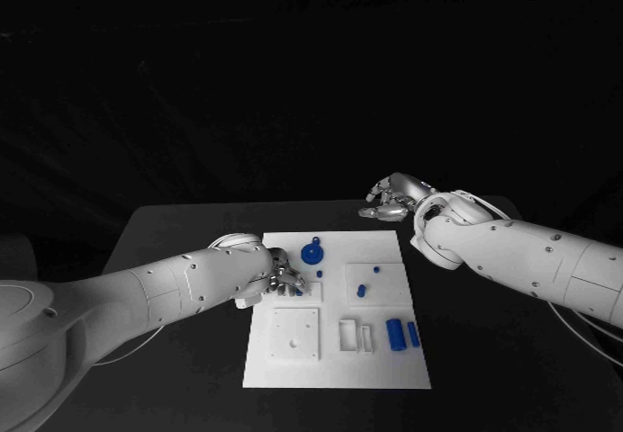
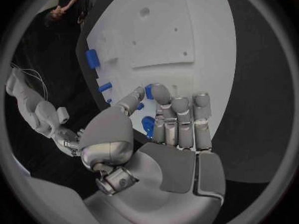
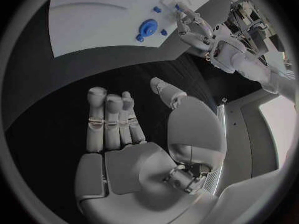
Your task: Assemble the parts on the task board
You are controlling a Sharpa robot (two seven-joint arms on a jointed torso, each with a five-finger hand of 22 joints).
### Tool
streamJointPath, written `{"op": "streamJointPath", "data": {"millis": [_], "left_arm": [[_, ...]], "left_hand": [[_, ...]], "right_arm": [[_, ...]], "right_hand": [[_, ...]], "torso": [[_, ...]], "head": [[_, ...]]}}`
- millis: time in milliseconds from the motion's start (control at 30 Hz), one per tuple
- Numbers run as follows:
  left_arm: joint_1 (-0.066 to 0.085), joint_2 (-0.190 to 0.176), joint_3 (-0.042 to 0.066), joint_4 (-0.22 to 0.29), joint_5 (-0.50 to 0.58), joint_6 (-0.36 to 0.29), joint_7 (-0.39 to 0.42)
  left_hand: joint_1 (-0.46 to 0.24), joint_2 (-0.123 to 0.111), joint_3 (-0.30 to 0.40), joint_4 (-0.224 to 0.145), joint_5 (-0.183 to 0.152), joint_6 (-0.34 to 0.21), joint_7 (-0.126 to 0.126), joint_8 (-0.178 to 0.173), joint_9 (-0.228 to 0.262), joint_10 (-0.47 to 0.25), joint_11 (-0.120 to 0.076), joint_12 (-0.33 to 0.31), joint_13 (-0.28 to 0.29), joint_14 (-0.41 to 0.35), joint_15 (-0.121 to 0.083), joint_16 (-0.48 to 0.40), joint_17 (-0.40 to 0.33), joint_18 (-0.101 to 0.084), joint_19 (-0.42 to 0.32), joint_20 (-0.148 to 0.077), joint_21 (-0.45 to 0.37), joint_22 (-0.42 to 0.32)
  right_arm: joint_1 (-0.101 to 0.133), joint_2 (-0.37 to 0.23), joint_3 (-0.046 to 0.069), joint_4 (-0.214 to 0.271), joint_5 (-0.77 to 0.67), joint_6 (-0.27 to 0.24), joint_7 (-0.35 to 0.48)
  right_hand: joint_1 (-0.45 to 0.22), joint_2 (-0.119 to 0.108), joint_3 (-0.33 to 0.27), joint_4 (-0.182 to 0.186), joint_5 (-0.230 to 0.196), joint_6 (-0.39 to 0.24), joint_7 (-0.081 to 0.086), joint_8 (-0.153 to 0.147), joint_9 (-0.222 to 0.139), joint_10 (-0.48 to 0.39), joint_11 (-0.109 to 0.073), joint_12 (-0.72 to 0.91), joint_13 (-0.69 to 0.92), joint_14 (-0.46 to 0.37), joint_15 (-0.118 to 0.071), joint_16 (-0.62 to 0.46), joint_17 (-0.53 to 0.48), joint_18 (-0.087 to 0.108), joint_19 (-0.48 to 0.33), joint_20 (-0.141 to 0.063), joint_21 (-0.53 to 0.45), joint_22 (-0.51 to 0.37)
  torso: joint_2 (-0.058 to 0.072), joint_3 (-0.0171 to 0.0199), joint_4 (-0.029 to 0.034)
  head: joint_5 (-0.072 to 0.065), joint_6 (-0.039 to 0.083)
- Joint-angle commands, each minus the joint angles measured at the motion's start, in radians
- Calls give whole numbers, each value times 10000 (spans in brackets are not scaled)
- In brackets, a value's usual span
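A: Where is the left hand (image 1: 284,281)?

B: Over the left edge of the white rectangular task board (image 1: 390,360), about halfway up it. Its silver fingers (image 2: 181,119) point down onto the plate, side by side. In the left wrist view a small blue piece (image 2: 148,126) sits just under the fingertips and the thumb, but I cannot tell whether the hand pinches it or only touches beside it.

A: And the right hand (image 1: 393,200)?

B: It hovers above the bare black table (image 1: 182,225), beyond the board's far right corner, well apart from every part. The right wrist view shows its fingers (image 3: 109,122) lightly curled and apart from the thumb, nothing in them.

A: What lies around the left hand?

B: Just beyond it, the round blue gear-like disc (image 1: 313,253) stands near the board's far edge. To the right, two small blue pegs (image 1: 362,290) rise from a raised white square block (image 1: 366,279). Nearer the robot lie a white square plate with holes (image 1: 294,334), a white slotted holder (image 1: 352,335), then two blue cylinders (image 1: 394,335) side by side near the right edge.
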Motion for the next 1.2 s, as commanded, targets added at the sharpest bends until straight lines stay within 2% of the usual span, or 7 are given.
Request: {"op": "streamJointPath", "data": {"millis": [33,467,733,833,967,1100,1200], "left_arm": [[-13,4,-5,15,-46,179,-21],[-12,-74,-1,70,-21,19,21],[62,-657,86,700,826,98,-36],[76,-828,557,904,1002,142,-85],[120,-1076,900,1174,1014,17,-97],[309,-1341,1044,1408,1040,51,-200],[560,-1406,1061,1156,1014,330,-214]], "left_hand": [[94,45,19,51,-39,82,2,44,16,11,-16,42,-4,11,-88,43,-2,3,59,-1349,16,178],[-10,5,-49,138,-44,62,12,33,14,-5,-6,40,-12,-5,-81,43,-7,-7,44,-1341,14,176],[-454,-578,49,792,-64,-31,36,-24,7,-83,13,18,-34,-85,-64,26,-29,15,-5,-1352,-26,154],[-596,-754,166,1119,-60,-163,78,-104,-17,-195,48,-46,-63,-180,-36,-37,-63,8,-75,-1338,-68,143],[-599,-852,245,1297,-59,-280,120,-193,-75,-279,85,-90,-81,-241,-2,-80,-90,1,-129,-1325,-87,144],[-508,-880,296,1369,-58,-400,160,-283,-138,-340,118,-121,-92,-278,27,-108,-112,-3,-163,-1317,-96,145],[-210,-572,168,1129,-44,-517,224,-358,-203,-464,182,-196,-125,-384,99,-191,-163,-44,-299,-1266,-150,147]], "right_arm": [[-4,-1,3,11,-30,89,59],[-4,-3,3,7,-29,74,63],[-4,-68,2,-31,-25,61,59],[-5,-85,2,-51,-22,56,55],[-8,-117,1,-42,-18,62,55],[-11,-144,1,-26,-17,63,53],[-11,-157,1,-28,-16,58,56]], "right_hand": [[-16,81,-32,-3,54,10,82,37,-9,-61,5,62,-17,-31,-61,54,-11,693,21,-54,-52,182],[-18,83,-36,-4,58,10,83,39,-10,-62,5,68,-24,-30,-61,56,-12,693,23,-54,-52,183],[-22,78,-39,-4,57,6,84,37,-11,-63,6,70,-27,-31,-60,56,-13,694,23,-54,-53,183],[-25,75,-41,-3,57,3,85,35,-12,-64,7,70,-29,-32,-60,56,-14,693,22,-53,-53,183],[-26,75,-42,-3,56,0,85,34,-13,-65,7,71,-30,-32,-59,56,-14,693,22,-53,-54,183],[-28,74,-43,-2,57,-4,86,32,-14,-65,8,72,-32,-32,-59,56,-15,693,22,-53,-54,182],[-28,76,-43,-2,57,-8,87,30,-16,-65,8,73,-34,-32,-58,56,-15,693,23,-53,-54,182]], "torso": [[-1,-2,4],[1,4,0],[-10,6,3],[-9,0,11],[-5,-5,6],[-1,-4,17],[-3,-13,22]], "head": [[-6,2],[6,17],[-31,68],[-51,114],[-49,143],[-50,216],[-33,277]]}}
